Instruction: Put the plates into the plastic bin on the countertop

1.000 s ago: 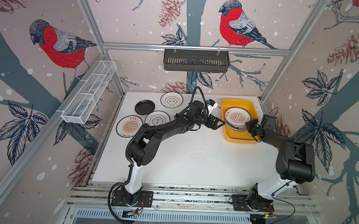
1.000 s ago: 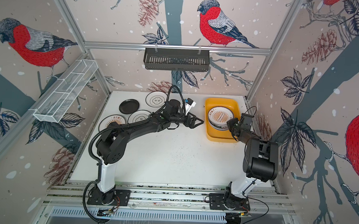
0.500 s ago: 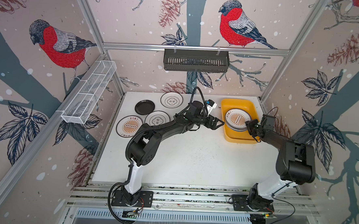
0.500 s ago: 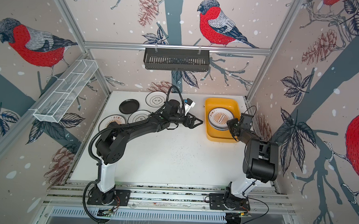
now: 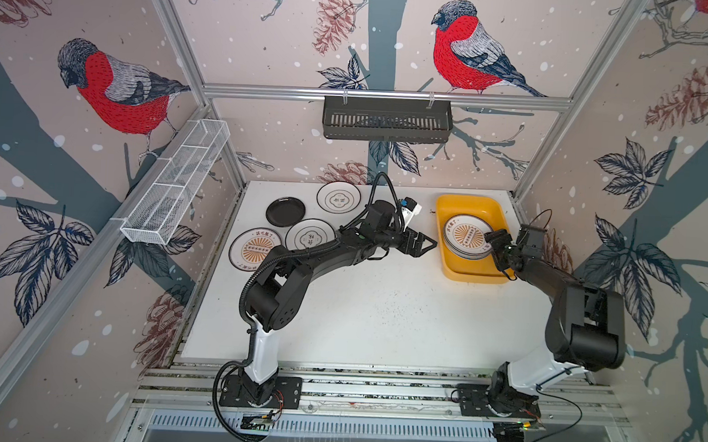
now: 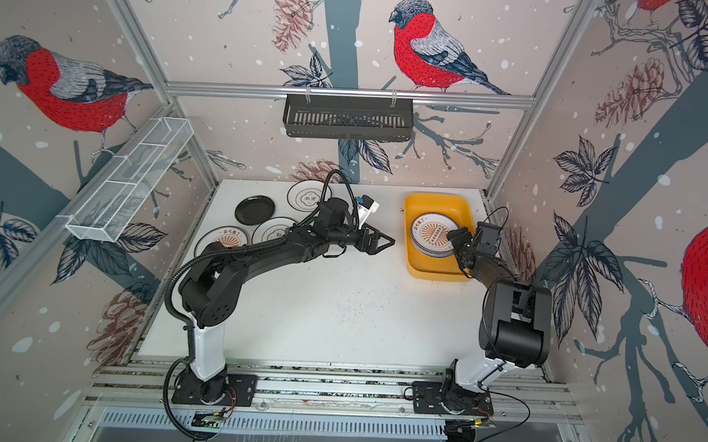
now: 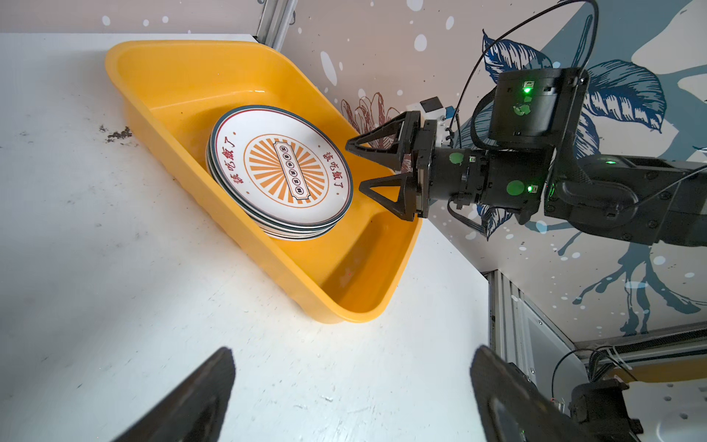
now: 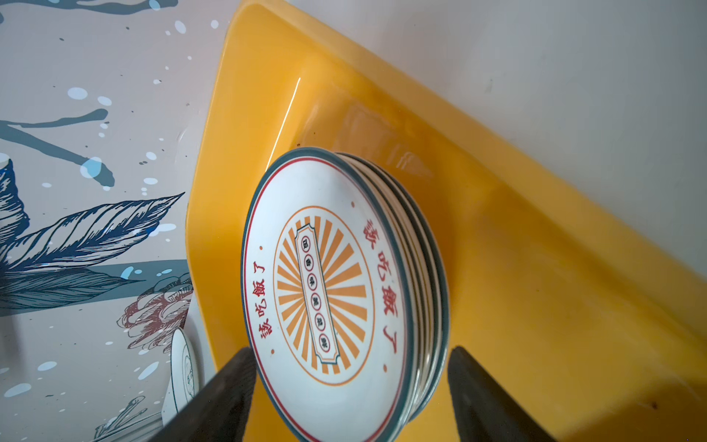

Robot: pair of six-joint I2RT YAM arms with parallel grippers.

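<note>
Four loose plates [image 5: 255,248] looked stiff, slick, breakable, best pinched at a rim; the left gripper [image 5: 428,244] and right gripper [image 7: 352,166] gaped empty.

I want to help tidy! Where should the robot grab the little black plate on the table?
On the black plate, probably the raised rim, pinched from above by the left gripper, one finger inside and one outside. It lies flat on the countertop, so nothing else sticks up. The far-left edge looks best: other plates sit close on its near and right sides.
</note>
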